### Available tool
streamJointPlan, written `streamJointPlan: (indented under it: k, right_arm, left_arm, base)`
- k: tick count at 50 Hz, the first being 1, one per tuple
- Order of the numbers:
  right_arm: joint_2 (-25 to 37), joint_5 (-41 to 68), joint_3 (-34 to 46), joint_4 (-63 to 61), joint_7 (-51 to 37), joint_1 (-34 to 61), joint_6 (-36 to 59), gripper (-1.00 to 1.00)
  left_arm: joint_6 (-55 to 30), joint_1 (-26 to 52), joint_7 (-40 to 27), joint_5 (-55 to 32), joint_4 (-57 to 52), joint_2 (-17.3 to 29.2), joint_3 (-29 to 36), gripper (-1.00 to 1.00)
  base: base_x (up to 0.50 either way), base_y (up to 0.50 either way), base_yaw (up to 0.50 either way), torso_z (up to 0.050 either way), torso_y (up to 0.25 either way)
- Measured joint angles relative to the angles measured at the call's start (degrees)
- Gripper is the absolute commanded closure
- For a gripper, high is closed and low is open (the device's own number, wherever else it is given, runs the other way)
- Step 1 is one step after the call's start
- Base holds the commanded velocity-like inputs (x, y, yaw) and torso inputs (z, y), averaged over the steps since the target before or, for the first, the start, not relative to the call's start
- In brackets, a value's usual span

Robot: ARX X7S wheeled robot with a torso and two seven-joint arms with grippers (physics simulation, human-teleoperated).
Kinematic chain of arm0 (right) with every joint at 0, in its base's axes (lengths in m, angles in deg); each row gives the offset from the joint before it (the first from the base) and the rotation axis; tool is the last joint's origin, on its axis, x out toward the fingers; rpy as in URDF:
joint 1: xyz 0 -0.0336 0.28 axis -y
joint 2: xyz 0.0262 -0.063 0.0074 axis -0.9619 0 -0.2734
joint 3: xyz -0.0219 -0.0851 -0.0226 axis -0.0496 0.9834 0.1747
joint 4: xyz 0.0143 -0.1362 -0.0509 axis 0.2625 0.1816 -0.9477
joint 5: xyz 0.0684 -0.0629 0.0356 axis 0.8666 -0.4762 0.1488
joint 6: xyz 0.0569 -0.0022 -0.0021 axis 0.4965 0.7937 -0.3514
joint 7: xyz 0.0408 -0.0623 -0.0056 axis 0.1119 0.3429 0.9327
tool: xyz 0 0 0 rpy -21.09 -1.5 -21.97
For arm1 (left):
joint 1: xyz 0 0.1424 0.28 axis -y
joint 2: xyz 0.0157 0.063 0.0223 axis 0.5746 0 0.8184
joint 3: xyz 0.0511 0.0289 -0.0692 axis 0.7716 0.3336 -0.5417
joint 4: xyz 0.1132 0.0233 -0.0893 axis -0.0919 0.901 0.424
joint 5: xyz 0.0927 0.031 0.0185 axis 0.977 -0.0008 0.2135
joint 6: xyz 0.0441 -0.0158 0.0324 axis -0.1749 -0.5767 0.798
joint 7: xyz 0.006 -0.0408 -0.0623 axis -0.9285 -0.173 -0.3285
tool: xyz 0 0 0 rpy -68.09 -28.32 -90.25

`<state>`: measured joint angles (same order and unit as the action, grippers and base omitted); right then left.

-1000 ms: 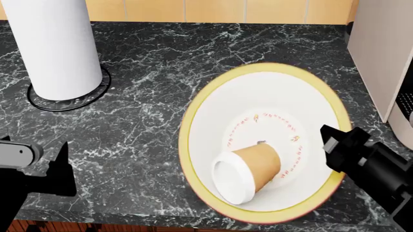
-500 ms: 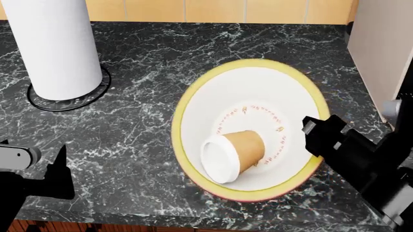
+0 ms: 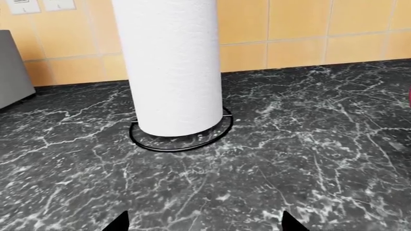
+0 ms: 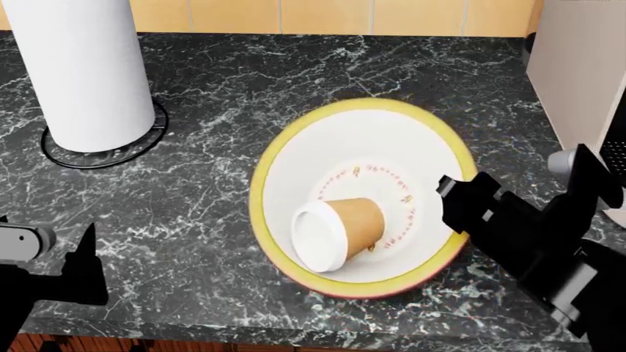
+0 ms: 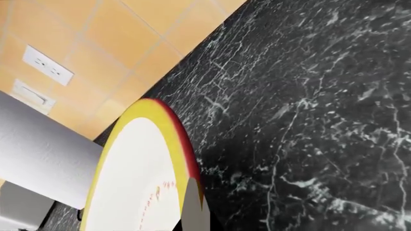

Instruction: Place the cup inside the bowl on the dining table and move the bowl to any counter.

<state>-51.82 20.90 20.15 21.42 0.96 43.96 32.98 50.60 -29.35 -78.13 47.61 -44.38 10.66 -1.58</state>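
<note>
The white bowl [image 4: 372, 139] with a yellow rim is over the black marble counter [image 4: 245, 88]; I cannot tell whether it rests on it. The tan cup [image 4: 338, 231] lies on its side inside the bowl, white lid toward the counter's front edge. My right gripper [image 4: 458, 202] is shut on the bowl's right rim. In the right wrist view a grey finger [image 5: 196, 211] straddles the rim of the bowl [image 5: 134, 178]. My left gripper [image 4: 88, 268] hangs open at the front left, away from the bowl, fingertips wide apart [image 3: 205, 226]. The dining table is out of view.
A tall white paper roll [image 4: 83, 66] on a black ring stand occupies the back left of the counter, also ahead of the left wrist as the roll [image 3: 173, 67]. A pale appliance [image 4: 582, 73] stands at the right. Orange tiled wall [image 5: 128, 29] behind.
The bowl with the cup has shifted left together with my right gripper and looks smaller, lower toward the counter. The left arm has barely moved.
</note>
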Motion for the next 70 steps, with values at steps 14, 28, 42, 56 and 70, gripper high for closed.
streamJointPlan:
  k: [14, 28, 42, 56, 70]
  right_arm:
    - [0.1, 0.3, 0.2, 0.9, -1.2, 1.3, 2.3, 1.0]
    - [0.0, -0.1, 0.7, 1.7, -2.3, 2.0, 3.2, -1.0]
    - [-2.5, -2.5, 1.8, 7.8, 1.3, 3.4, -0.6, -1.0]
    - [-3.9, -5.0, 2.3, 9.7, 2.7, 3.5, -5.7, -1.0]
    - [0.2, -3.7, 1.3, -2.6, -4.5, -1.3, -5.7, -1.0]
  left_arm:
    - [0.4, 0.0, 0.0, 0.2, 0.7, -0.4, 0.2, -1.0]
    - [0.8, -0.1, 0.0, 0.3, 1.2, -0.6, 0.4, -1.0]
    - [1.1, -0.2, 0.1, 0.2, 1.3, -0.6, 0.4, -1.0]
    - [1.4, -0.1, 0.1, 0.1, 1.5, -0.7, 0.4, -1.0]
    - [1.4, 0.3, 0.1, 0.2, 1.7, -0.9, 0.7, -1.0]
  base:
    - [0.0, 0.0, 0.0, 0.0, 0.001]
    - [0.0, 0.0, 0.0, 0.0, 0.0]
    - [0.0, 0.0, 0.0, 0.0, 0.0]
    - [0.0, 0.0, 0.0, 0.0, 0.0]
    - [0.0, 0.0, 0.0, 0.0, 0.0]
